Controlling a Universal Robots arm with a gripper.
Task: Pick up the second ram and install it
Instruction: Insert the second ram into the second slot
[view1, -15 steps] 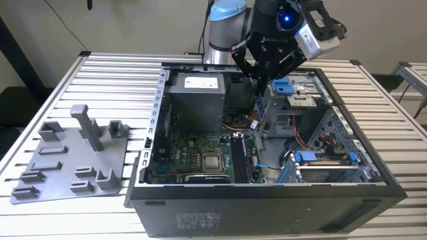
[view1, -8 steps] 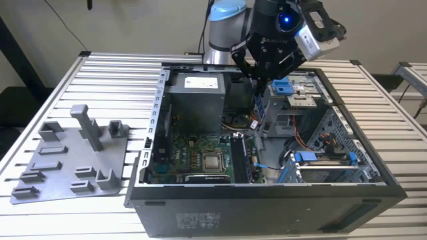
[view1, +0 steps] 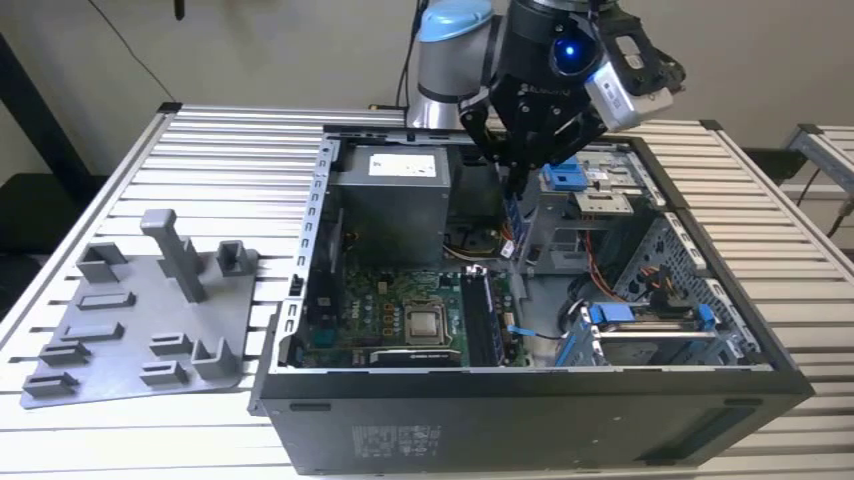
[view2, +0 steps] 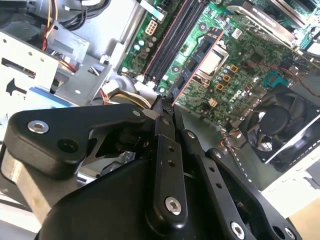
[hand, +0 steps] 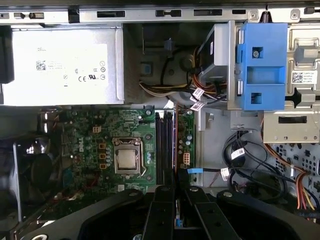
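Place: robot lab | slatted metal bench (view1: 200, 140) (open PC case (view1: 534, 425))

You face one computer case (view1: 534, 415), one holder tray (view1: 127, 345), one power supply (view1: 394, 205), two blue brackets (view1: 566, 178) (view1: 643, 314), one unseated ram (view2: 200, 57).

A white label (hand: 62, 65) with rows of small print and marks covers the power-supply box (hand: 116, 50), the lettering too fine to make out. Just beside the box, white tags (hand: 198, 93) wrap the cables, and farther from it a barcode sticker (hand: 303, 77) sits on the metal drive bay (hand: 295, 125). The motherboard (hand: 85, 150) adjoining the box carries white lettering (the second ram (view2: 201, 54), pinched in the gripper (view2: 165, 106), shows no print that can be told). A pale label (view1: 400, 438) lies on the outer wall of the case (view1: 561, 425), well apart from the box.
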